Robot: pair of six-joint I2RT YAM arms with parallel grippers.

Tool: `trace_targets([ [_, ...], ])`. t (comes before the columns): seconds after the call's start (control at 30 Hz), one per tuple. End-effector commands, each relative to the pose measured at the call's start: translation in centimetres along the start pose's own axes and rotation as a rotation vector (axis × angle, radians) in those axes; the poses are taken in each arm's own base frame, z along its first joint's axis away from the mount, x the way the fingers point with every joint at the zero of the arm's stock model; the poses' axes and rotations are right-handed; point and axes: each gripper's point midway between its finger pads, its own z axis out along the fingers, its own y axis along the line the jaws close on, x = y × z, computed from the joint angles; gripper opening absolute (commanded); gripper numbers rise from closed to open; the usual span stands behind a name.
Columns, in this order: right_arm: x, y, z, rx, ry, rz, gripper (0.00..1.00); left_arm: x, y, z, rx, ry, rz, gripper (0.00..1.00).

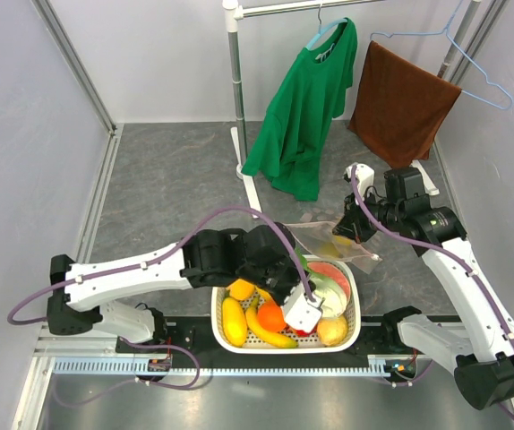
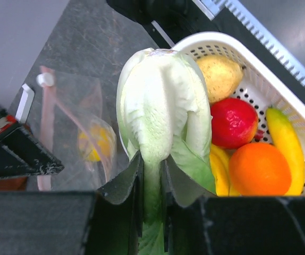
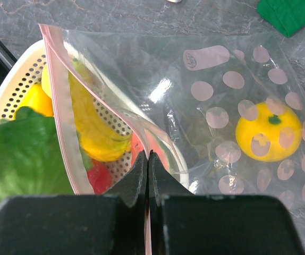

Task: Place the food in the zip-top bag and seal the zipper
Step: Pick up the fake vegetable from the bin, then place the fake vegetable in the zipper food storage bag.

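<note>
My left gripper (image 2: pixel 152 164) is shut on the leafy part of the pale green cabbage (image 2: pixel 160 101), which lies over the white basket (image 2: pixel 232 40). In the top view that gripper (image 1: pixel 304 313) is above the basket, closed on the cabbage (image 1: pixel 333 296). An orange (image 2: pixel 260 169) lies in the basket. My right gripper (image 3: pixel 148 159) is shut on the mouth edge of the dotted zip-top bag (image 3: pixel 221 95), holding it up behind the basket. The pink zipper (image 3: pixel 62 106) runs along the open mouth. A round yellow fruit (image 3: pixel 268 132) lies inside the bag.
The basket (image 1: pixel 286 339) also holds bananas (image 2: pixel 286 141), a red fruit (image 2: pixel 233 122) and a pale yellow one (image 2: pixel 220 75). A green shirt (image 1: pixel 306 107) and a brown towel (image 1: pixel 400 103) hang on a rack whose pole (image 1: pixel 235 90) stands behind the bag.
</note>
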Motion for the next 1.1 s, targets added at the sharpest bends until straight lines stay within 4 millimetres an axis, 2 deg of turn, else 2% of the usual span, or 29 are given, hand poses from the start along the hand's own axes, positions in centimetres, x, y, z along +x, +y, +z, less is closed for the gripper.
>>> trace_targets([
  [0.0, -1.4, 0.3, -0.1, -0.007, -0.054, -0.013, 0.00, -3.5, 2.6, -3.7, -0.094, -0.101, -0.194, 0.15],
  [0.07, -1.4, 0.3, -0.1, -0.005, -0.055, -0.012, 0.00, -3.6, 3.3, -4.5, -0.112, -0.115, -0.337, 0.13],
  [0.17, -1.2, 0.2, 0.0, -0.005, -0.053, -0.002, 0.00, -3.1, 5.7, -6.9, -0.179, -0.145, -0.543, 0.11],
  [0.2, -1.0, 0.2, 0.0, -0.005, -0.049, 0.003, 0.00, -2.5, 7.3, -8.4, -0.240, -0.155, -0.614, 0.09],
  [0.3, -0.9, 0.3, 0.0, -0.002, -0.055, 0.021, 0.00, -1.8, 10.4, -11.3, -0.358, -0.177, -0.675, 0.07],
  [0.4, -1.2, 0.3, 0.0, 0.004, -0.077, 0.036, 0.00, -1.9, 11.0, -11.8, -0.365, -0.183, -0.734, 0.06],
  [0.47, -1.6, 0.5, -0.1, 0.005, -0.104, 0.062, 0.00, -1.7, 10.1, -11.0, -0.311, -0.166, -0.815, 0.05],
  [0.63, -1.7, 1.1, -0.3, -0.017, -0.124, 0.088, 0.00, -0.2, 7.4, -6.8, -0.121, -0.122, -1.115, 0.04],
  [0.7, -1.8, 1.3, -0.5, -0.021, -0.132, 0.091, 0.00, 1.4, 6.3, -5.4, -0.083, -0.093, -1.248, 0.04],
  [0.73, -1.9, 1.4, -0.6, -0.024, -0.136, 0.090, 0.00, 1.9, 6.4, -5.1, -0.074, -0.102, -1.297, 0.05],
  [0.77, -2.0, 1.6, -0.8, -0.030, -0.143, 0.089, 0.00, 3.5, 6.4, -5.3, -0.069, -0.110, -1.375, 0.05],
  [0.87, -2.2, 2.2, -1.2, -0.046, -0.163, 0.081, 0.00, 6.3, 7.4, -5.6, -0.054, -0.160, -1.619, 0.04],
  [0.93, -2.4, 2.5, -1.5, -0.057, -0.177, 0.072, 0.00, 7.6, 7.2, -5.0, -0.051, -0.144, -1.687, 0.03],
  [1.07, -2.8, 2.8, -1.9, -0.057, -0.200, 0.061, 0.00, 8.4, 6.5, -4.0, -0.014, -0.143, -1.827, 0.03],
])
